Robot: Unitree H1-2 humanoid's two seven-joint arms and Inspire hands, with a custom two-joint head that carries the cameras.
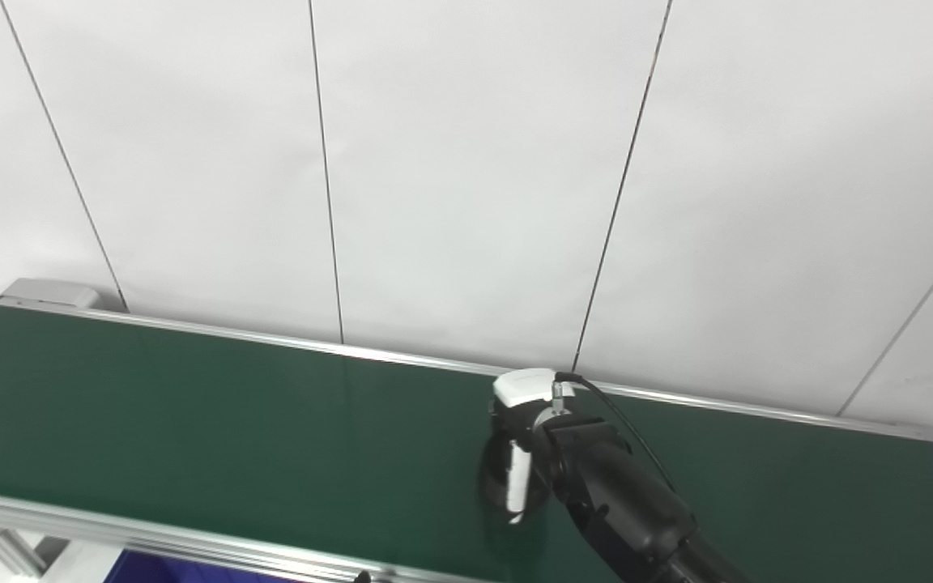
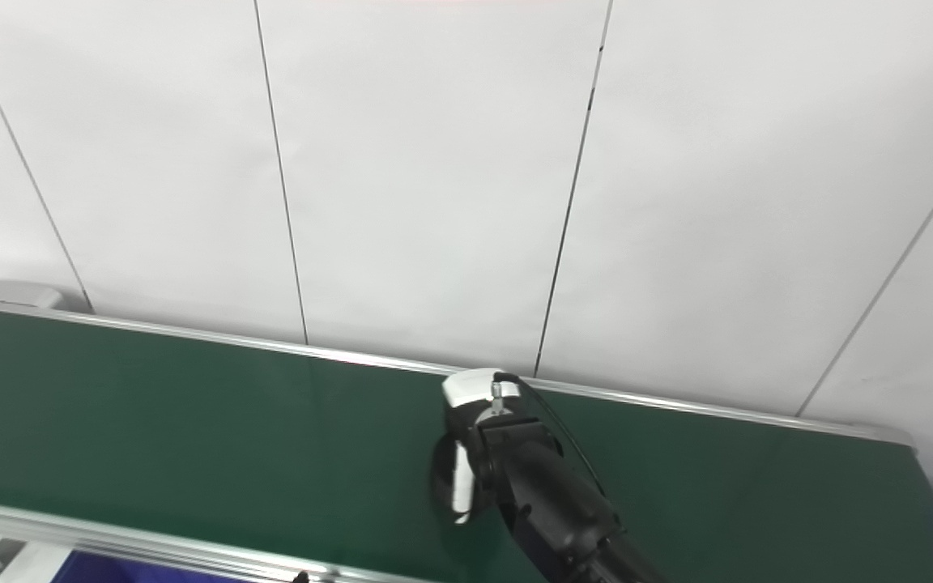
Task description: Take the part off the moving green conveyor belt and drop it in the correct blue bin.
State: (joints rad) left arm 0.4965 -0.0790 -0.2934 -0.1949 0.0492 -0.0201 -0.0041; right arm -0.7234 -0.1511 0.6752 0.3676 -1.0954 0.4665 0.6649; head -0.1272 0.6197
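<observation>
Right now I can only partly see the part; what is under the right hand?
Only green belt and a round black part show around the right hand. Its fingers point down, partly hiding the black part.

Bright, even, diffuse light; wall (image 1: 466, 162) near overexposed. Soft focus overall. Right hand (image 1: 515, 470) motion-blurred. Faint sheen on belt (image 1: 191, 421); shadows weak.

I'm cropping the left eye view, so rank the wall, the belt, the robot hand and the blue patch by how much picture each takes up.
1. Wall
2. Belt
3. Right robot hand, though being nearer the camera enlarges it
4. Blue patch, mostly cut off by the bottom edge
</observation>
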